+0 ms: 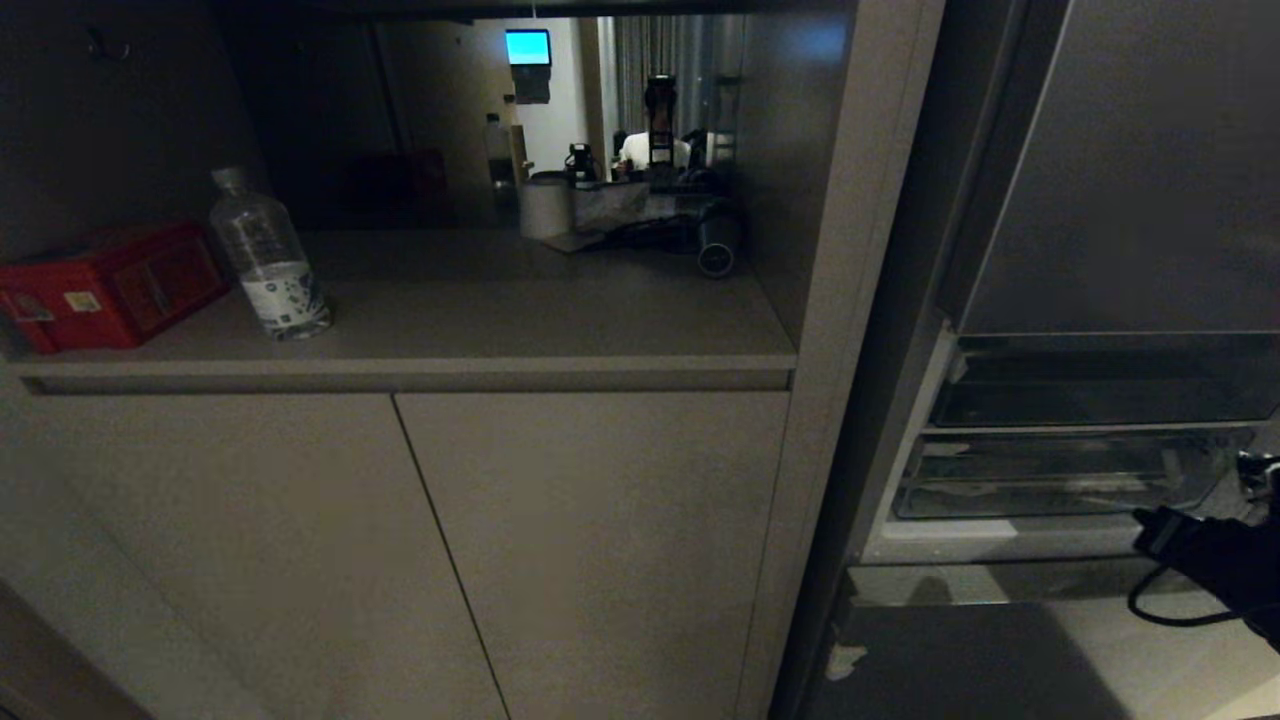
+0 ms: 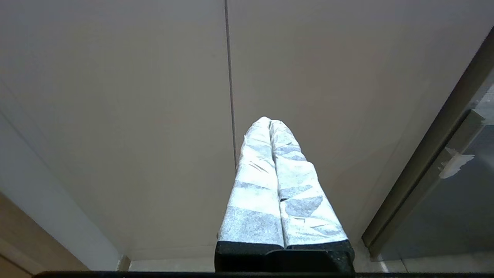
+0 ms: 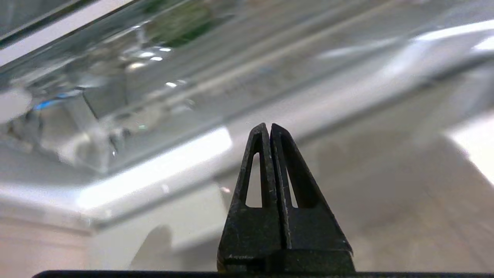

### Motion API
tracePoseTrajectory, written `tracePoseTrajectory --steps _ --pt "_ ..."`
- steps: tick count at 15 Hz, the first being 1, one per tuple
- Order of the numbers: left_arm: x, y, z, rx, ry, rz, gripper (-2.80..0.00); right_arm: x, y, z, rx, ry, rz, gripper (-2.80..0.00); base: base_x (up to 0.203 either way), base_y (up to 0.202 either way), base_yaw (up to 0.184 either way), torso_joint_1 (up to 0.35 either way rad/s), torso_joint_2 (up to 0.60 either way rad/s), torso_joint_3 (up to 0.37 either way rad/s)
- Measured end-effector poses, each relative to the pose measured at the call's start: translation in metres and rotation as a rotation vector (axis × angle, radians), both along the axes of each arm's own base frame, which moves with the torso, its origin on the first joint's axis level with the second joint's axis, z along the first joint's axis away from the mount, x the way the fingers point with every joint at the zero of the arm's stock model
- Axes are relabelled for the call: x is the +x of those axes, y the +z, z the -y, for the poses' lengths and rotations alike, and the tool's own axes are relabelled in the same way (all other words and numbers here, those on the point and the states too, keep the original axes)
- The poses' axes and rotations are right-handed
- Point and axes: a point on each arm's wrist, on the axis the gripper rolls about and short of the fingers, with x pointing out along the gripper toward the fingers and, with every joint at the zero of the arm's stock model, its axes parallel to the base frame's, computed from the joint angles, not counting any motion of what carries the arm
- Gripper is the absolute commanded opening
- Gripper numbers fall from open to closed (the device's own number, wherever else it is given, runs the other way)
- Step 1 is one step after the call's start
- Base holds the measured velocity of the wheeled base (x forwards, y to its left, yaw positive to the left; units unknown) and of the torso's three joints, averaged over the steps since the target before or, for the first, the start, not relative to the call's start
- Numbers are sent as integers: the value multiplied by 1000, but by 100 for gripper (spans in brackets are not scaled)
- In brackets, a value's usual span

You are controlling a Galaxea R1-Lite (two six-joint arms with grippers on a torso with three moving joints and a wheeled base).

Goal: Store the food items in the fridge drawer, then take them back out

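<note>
Dim kitchen alcove, counter left; fridge drawer low right, right end effector just before it. Left end effector clenched, empty, facing cabinet doors. Right clenched, empty. Drawer probably stiff, slick, light: hook front lip. Green smear inside, unidentifiable.

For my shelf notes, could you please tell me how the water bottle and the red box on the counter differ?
The water bottle is clear, tall and upright; the red box is opaque, low and lies flat. The bottle stands to the right of the box. Both rest on the grey counter.
</note>
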Motion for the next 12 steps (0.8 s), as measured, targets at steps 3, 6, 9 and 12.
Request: tracePoseTrajectory --steps 3,6,9,12 --pt "0 0 0 -1 0 0 -280 -53 22 8 -63 -106 -10 -280 0 0 0 0 0 0" --pt "0 0 0 -3 0 0 -280 -97 38 6 -126 -201 -23 -280 0 0 0 0 0 0" --pt "0 0 0 -4 0 3 -280 -117 46 3 -213 -232 -32 -280 0 0 0 0 0 0" --pt "0 0 0 -4 1 1 -280 -125 50 -4 -242 -233 -31 -280 2 5 -64 4 1 1"
